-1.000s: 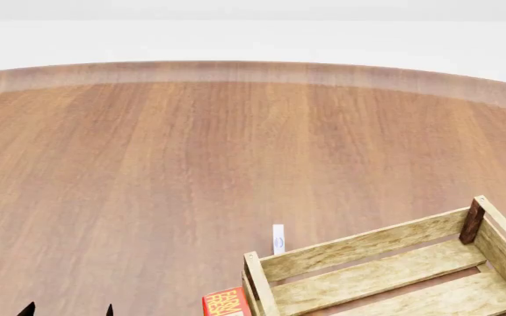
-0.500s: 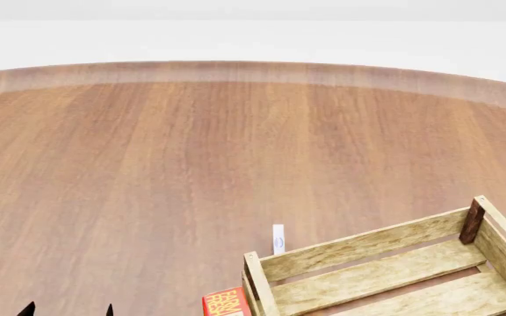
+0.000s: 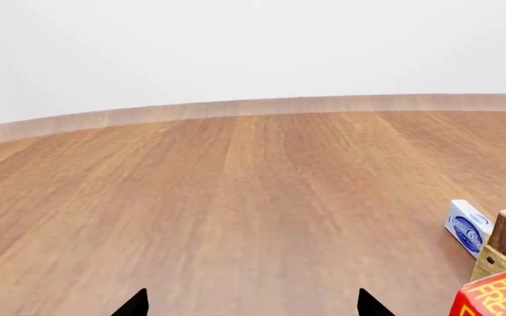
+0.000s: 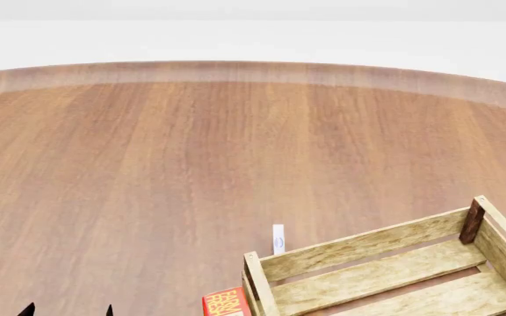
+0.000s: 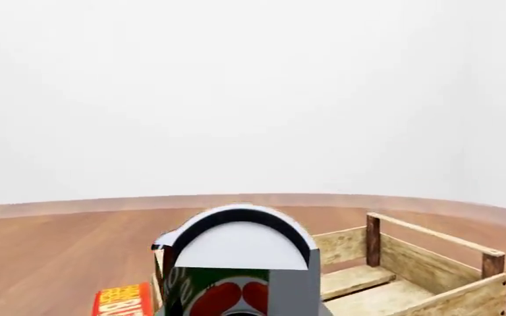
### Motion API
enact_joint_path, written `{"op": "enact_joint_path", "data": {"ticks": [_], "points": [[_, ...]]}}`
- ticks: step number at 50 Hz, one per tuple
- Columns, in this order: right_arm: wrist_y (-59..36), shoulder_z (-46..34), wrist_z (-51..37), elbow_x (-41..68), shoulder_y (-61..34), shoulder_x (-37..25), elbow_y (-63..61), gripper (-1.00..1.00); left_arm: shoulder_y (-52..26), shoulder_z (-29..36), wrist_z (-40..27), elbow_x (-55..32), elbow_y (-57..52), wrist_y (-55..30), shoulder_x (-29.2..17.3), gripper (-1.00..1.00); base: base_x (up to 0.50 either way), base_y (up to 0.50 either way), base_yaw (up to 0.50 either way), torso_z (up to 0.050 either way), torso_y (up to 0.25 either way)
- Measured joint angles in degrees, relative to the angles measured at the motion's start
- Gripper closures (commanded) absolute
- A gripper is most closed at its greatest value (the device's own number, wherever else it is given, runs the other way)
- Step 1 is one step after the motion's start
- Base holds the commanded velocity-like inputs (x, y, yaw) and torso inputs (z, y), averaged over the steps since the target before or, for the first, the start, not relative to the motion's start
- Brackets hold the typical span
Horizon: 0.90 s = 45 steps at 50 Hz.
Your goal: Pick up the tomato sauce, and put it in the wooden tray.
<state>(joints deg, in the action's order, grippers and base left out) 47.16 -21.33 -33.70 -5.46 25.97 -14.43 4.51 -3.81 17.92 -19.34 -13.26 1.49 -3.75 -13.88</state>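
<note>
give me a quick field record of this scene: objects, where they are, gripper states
tomato sauce: close up in the right wrist view, apparently held, in front of the tray
wooden tray: on the table, nothing visible inside
table: round, brown wood
red box: beside the tray's far left corner
white-blue box: just beyond that corner
left gripper: jaws apart, nothing between
right gripper: jaws not visible

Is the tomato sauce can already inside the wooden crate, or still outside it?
Outside. In the right wrist view the red-and-green labelled tomato sauce can fills the foreground, short of the pale slatted wooden crate. The head view shows the crate empty where visible.
</note>
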Motion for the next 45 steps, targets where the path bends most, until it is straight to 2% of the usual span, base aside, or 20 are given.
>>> {"op": "enact_joint_path", "data": {"ticks": [18, 45], "points": [[-13.51, 1.28, 1.68, 5.81, -3.87, -1.62, -11.60, 1.00, 0.27, 0.36, -0.42, -0.27, -0.31, 0.10, -0.36, -1.00, 0.00, 0.00, 0.00, 0.000, 0.000], [-31.24, 2.99, 2.70, 14.71, -16.81, -1.11, -10.48, 1.00, -0.04, 0.81, -0.90, -0.81, -0.23, 0.11, -0.68, -1.00, 0.00, 0.00, 0.00, 0.000, 0.000]]}}
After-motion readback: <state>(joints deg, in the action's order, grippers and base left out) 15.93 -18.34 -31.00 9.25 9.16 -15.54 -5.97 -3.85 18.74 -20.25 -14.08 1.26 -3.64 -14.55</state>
